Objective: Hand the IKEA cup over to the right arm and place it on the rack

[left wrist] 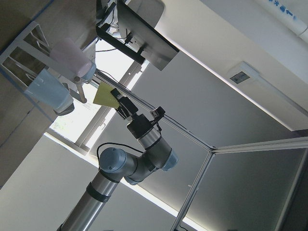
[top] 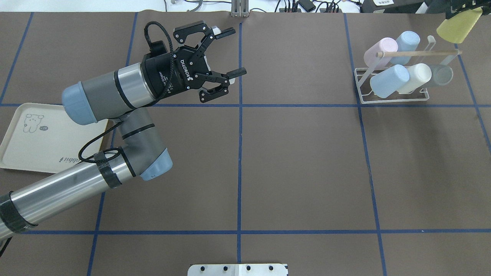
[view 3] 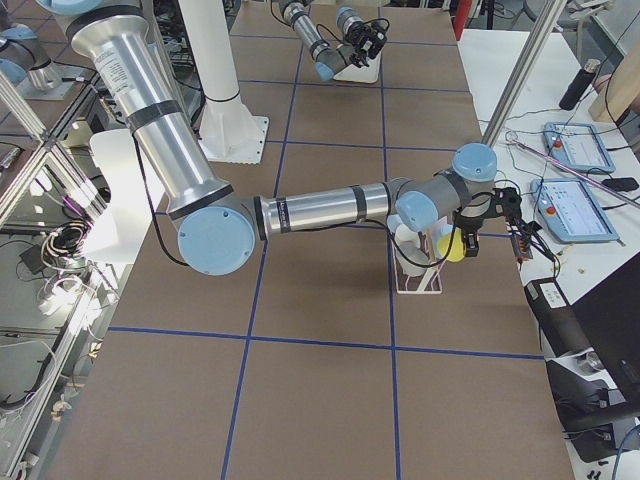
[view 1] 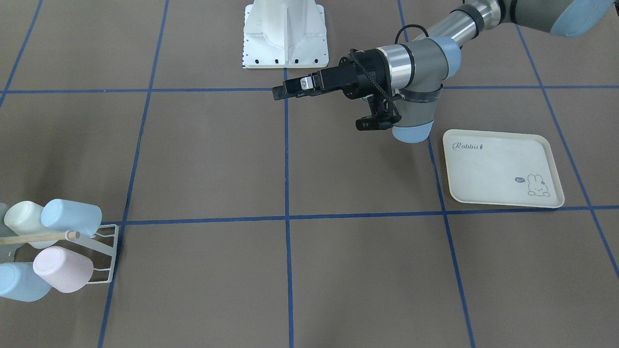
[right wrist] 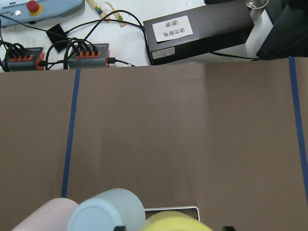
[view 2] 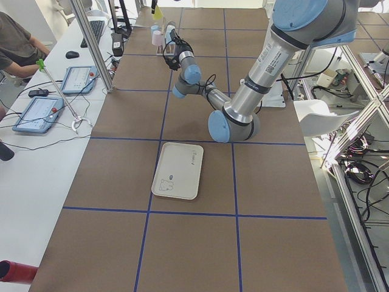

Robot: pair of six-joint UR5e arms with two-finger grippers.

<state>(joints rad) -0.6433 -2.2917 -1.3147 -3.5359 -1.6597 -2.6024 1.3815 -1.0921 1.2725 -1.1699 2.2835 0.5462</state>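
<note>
The IKEA cup (top: 458,27) is yellow-green and hangs in the air just beyond the rack's far right end, with my right gripper (left wrist: 116,98) shut on it. In the right wrist view the cup (right wrist: 168,222) shows at the bottom edge, beside the rack's cups. The rack (top: 391,100) is white wire with a wooden rod (top: 418,53) and holds several pastel cups, among them a pink one (top: 378,51) and a blue one (top: 389,80). My left gripper (top: 234,51) hovers open and empty over the table's middle, far from the rack.
A cream tray (top: 23,149) with a rabbit drawing lies flat beside my left arm. The white robot base (view 1: 285,36) stands at the table's edge. Cables, boxes and control pads (right wrist: 168,29) lie beyond the table's far edge, behind the rack.
</note>
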